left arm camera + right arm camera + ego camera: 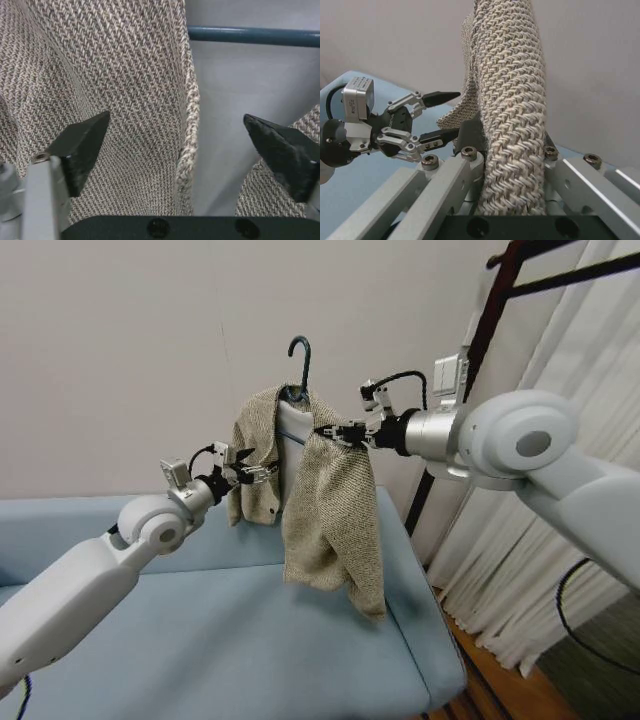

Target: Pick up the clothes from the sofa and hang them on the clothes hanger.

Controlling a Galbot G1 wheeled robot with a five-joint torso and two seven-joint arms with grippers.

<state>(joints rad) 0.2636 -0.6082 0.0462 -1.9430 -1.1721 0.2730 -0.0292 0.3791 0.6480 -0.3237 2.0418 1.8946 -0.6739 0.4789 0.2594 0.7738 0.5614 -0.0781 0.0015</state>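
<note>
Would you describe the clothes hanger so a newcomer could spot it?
Above the blue sofa, the right gripper clamps a beige knit cardigan, the left gripper open beside it. The hanger sits inside; its dark teal hook alone rises above the collar.

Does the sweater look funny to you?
Yes. The beige knitted cardigan sits crooked on the dark teal hanger: one front drapes long and low, the other is bunched up short. The right hand is pinching its shoulder; the left hand is open at the short side.
</note>
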